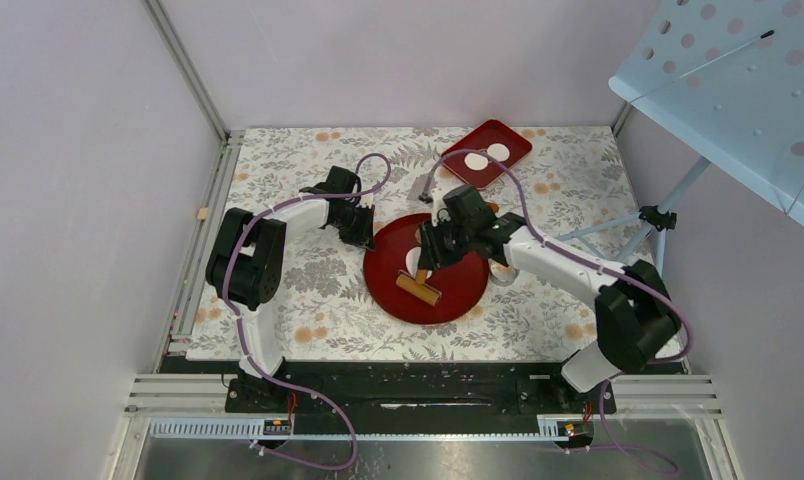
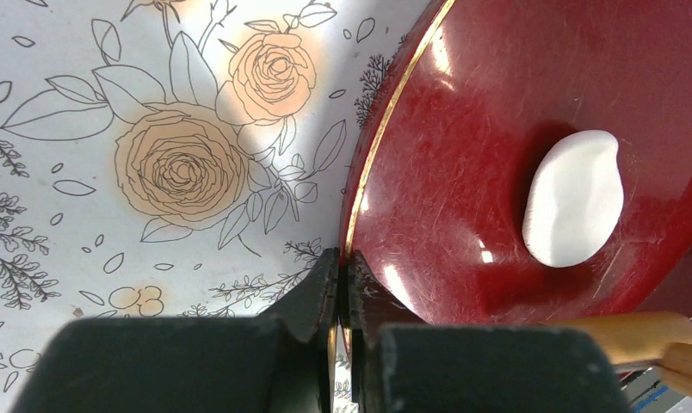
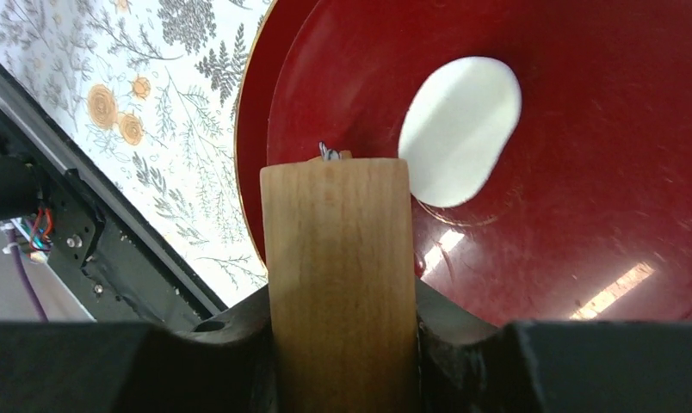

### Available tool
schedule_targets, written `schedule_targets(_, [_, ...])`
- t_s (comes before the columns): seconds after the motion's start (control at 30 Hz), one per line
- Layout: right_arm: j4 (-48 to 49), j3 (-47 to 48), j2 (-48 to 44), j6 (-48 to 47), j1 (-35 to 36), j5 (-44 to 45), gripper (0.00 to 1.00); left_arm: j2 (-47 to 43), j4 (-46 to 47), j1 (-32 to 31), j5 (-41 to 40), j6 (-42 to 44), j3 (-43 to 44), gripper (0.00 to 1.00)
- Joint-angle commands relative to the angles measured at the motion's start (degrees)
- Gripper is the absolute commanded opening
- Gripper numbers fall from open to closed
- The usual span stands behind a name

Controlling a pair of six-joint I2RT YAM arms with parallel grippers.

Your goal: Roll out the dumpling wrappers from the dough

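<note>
Down at the right gripper (image 3: pixel 341 314) first: fingers pressed in on both sides of the wooden rolling pin (image 3: pixel 338 249), clamped across its shaft, pin end jutting straight ahead over the round red plate (image 3: pixel 583 215). Just past the pin's tip and a touch to its right, the dough (image 3: pixel 459 129): a smooth white oval patch, flat on the plate, contact with the pin not clear from here. Over to the left gripper (image 2: pixel 341 280): all but closed, pinched on the plate's gold-edged rim, one finger on the flowered tablecloth (image 2: pixel 153 172) side, the other inside the plate. Same dough patch ahead of those fingers and off to the right, well inside the plate. From above, well beyond the right gripper, a red rectangular tray (image 1: pixel 496 133) with two dumpling wrappers (image 1: pixel 475 160), neat white discs side by side, not touching. Both grippers at the plate, left low on its rim, right higher over its middle.
</note>
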Motion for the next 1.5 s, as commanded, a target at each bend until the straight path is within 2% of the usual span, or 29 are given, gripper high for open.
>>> schedule_targets(0.0, [0.8,-0.23,-7.29,1.0,-2.99,0.87,0.0,1.29,-1.29,0.29,-0.22,0.37,0.54,0.0])
schedule_targets(0.2, [6.41,-4.23,-9.45,4.36,-3.96,12.36,0.0,1.35,-1.29,0.26,-0.32,0.29,0.6,0.0])
schedule_targets(0.47, [15.66,-6.2,-5.06,7.65,-3.93,15.59,0.0,1.38,-1.35,0.33,-0.37,0.32,0.65,0.0])
schedule_targets(0.8, [15.9,-4.22,-6.27,8.5,-3.98,15.95,0.0,1.49,-1.29,0.26,-0.25,0.4,0.77,0.0])
schedule_targets(1.13, [20.51,-7.08,-2.9,9.06,-3.56,17.36,0.0,1.43,-1.27,0.26,-0.27,0.37,0.72,0.0])
schedule_targets(1.47, [13.74,-7.89,2.68,8.0,-1.63,19.95,0.0,1.35,-1.35,0.27,-0.08,0.48,0.71,0.0])
